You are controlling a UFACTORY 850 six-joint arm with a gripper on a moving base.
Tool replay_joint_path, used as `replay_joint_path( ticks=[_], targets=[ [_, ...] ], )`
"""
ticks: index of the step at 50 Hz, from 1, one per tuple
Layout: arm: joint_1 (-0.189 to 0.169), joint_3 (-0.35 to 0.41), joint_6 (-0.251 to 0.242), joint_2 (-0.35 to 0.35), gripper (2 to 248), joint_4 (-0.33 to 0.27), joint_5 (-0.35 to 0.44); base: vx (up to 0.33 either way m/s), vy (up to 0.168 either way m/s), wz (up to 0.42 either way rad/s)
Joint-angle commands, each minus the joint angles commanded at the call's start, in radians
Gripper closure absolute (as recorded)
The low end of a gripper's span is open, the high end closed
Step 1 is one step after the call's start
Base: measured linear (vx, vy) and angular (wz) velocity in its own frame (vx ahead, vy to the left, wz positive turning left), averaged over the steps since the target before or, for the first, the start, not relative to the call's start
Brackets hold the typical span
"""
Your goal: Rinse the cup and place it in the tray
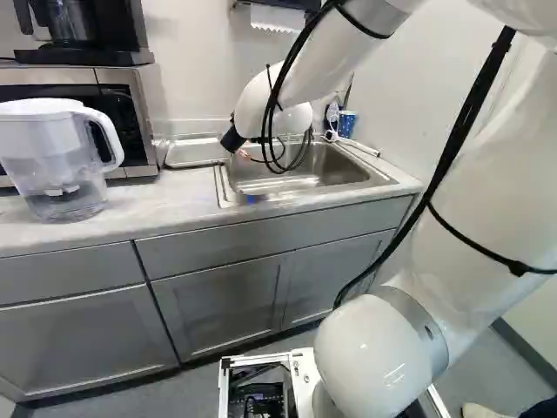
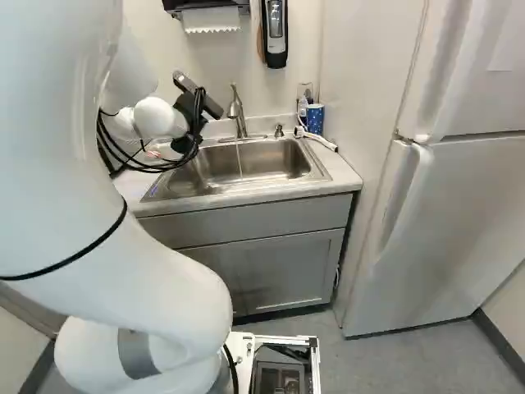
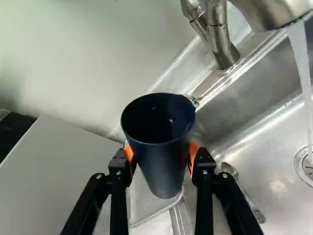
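Note:
In the left base view, my gripper (image 1: 244, 154) is mostly hidden behind the wrist, with a bit of orange pad showing by the sink's left end. The wrist view has the gripper (image 3: 160, 159) shut on a dark blue cup (image 3: 159, 142), one orange pad on each side. The cup's mouth faces the camera and looks empty inside. Past its base lies a clear tray (image 3: 149, 205), partly covered by the cup; the left base view shows the tray (image 1: 195, 151) left of the sink. Water (image 3: 299, 54) runs from the faucet (image 3: 274, 12) into the sink, beside the cup.
The metal sink (image 2: 238, 164) holds a spoon (image 3: 234, 176). A water pitcher (image 1: 57, 157) and a microwave (image 1: 122, 113) stand left of the tray. A blue patterned cup (image 2: 315, 118) stands at the back right corner, near a white pipe-like piece (image 2: 318, 138). A fridge (image 2: 451, 222) is farther right.

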Motion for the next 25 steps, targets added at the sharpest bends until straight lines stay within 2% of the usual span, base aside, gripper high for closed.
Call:
replay_joint_path(
  ticks=[25],
  targets=[
    [0.0, 0.0, 0.261, 0.0, 126, 0.0, 0.0, 0.0, 0.0, 0.0]
  ],
)
